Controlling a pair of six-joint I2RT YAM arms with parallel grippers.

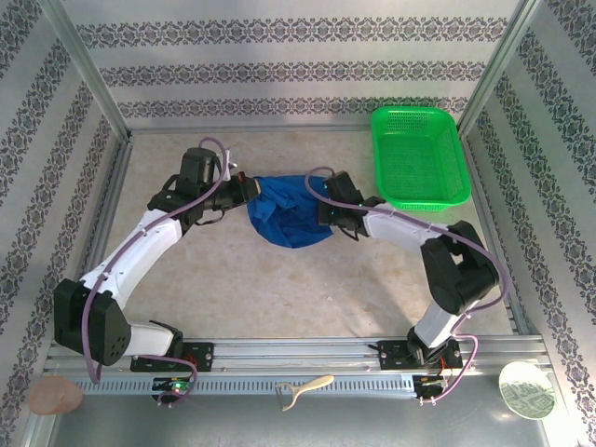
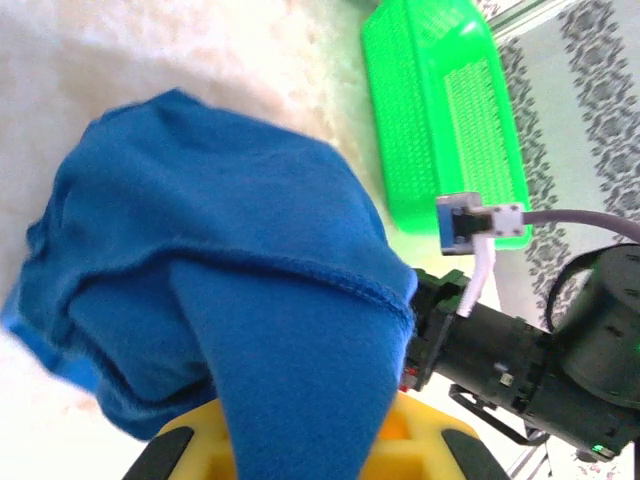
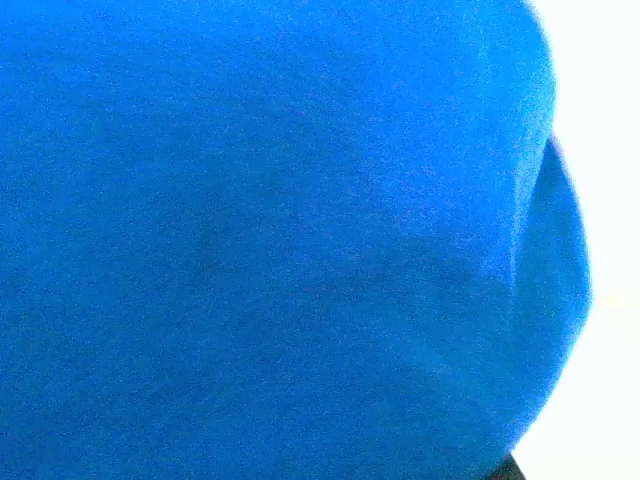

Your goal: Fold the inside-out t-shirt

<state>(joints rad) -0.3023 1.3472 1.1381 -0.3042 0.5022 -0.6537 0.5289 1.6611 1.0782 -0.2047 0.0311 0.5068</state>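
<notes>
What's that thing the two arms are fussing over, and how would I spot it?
Start at the pale table, then find its middle, where the left gripper and right gripper face each other. The t-shirt is the bunched royal-blue cloth slung between them. Its one bright neighbour, the green basket at the far right corner, is rigid mesh, not soft cloth.

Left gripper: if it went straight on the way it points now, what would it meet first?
The t-shirt: blue cloth drapes over the left gripper's yellow fingers. Beyond the cloth, roughly in the same line, sits the right gripper, though depth is unclear.
</notes>
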